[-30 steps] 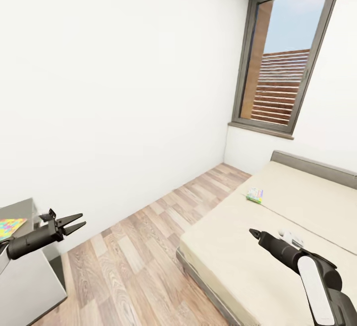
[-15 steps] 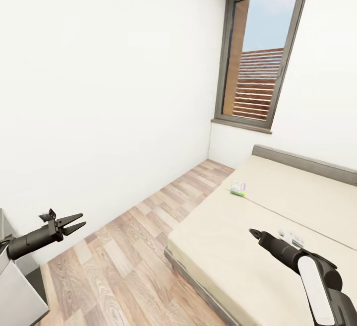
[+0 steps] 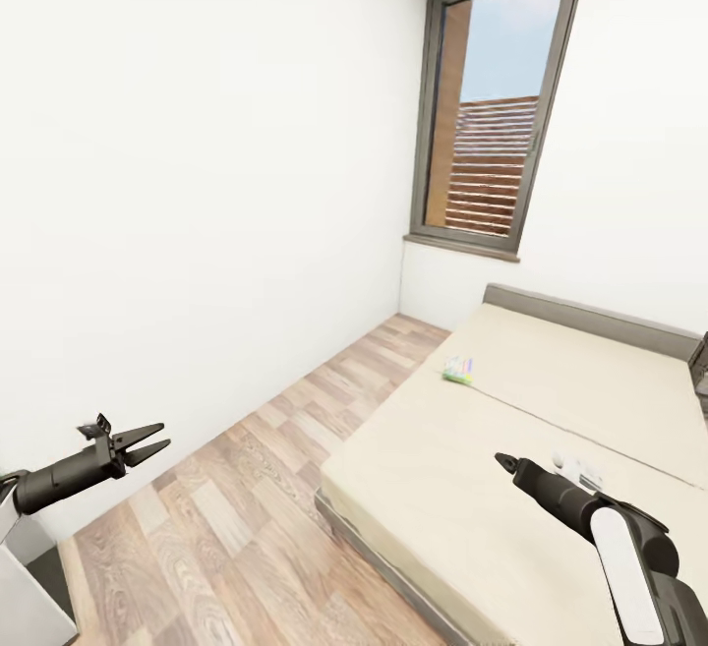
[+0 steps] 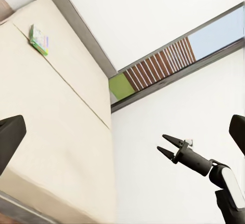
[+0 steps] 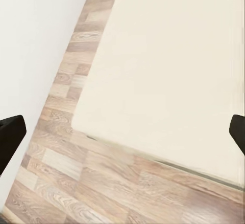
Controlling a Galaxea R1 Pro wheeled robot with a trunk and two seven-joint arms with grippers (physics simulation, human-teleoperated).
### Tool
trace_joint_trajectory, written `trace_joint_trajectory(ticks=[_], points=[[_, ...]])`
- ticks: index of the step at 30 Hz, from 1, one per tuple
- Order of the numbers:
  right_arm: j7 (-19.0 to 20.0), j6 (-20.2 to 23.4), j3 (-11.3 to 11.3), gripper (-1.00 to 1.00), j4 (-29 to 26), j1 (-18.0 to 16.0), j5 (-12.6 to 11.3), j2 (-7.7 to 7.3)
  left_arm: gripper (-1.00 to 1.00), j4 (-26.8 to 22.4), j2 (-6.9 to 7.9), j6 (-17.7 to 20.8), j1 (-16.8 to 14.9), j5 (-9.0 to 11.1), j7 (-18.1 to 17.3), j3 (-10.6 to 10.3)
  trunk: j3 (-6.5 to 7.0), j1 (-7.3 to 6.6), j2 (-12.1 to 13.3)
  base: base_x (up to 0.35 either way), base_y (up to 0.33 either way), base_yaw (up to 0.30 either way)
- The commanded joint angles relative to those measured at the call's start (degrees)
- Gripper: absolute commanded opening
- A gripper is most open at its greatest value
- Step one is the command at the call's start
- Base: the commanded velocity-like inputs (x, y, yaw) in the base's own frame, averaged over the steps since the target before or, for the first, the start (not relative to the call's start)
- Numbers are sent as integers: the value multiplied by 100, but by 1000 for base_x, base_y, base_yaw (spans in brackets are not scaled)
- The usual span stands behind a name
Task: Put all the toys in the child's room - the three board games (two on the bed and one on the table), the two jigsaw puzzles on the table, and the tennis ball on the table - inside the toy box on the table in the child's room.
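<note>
On the bed (image 3: pixel 551 400), a low wide slab of smooth beige mattress with a grey headboard, a thin flat green-and-white board game (image 3: pixel 457 369) is seen near the floor-side edge. A whitish part of the robot's own wrist is partly hidden behind the right gripper (image 3: pixel 505 462), whose jaws are spread apart. The left gripper (image 3: pixel 147 441) is held over the wood-plank floor (image 3: pixel 246 508) beside the bed, jaws released.

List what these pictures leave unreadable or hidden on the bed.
- Head view: the far board game on the bed is too small to read its print.
- Head view: the mattress is partly hidden behind the right gripper.
- Right wrist view: the mattress is cut off by the picture's edge.
</note>
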Motion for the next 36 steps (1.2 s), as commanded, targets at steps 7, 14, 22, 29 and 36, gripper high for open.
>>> trace_joint_trajectory(ticks=[7,14,22,29,36], points=[[-55,23,1,100,1,-7,-60,3,100,-1,4,61,-3,-1,-23,3,-14,4,-14,0,163,-273],[-55,23,1,100,3,-7,-53,5,100,-1,7,61,-3,0,-22,3,-14,4,-14,88,240,-279],[-55,23,1,100,3,-7,-52,6,100,-1,8,56,-3,1,-29,3,-14,4,-14,230,204,-280],[-55,16,1,100,3,-7,-52,6,100,-1,8,53,-3,1,-30,3,-14,4,-14,244,206,-280],[-55,14,3,100,10,-7,-52,6,100,-1,9,52,-3,1,-30,3,-14,4,-14,249,202,-280]])
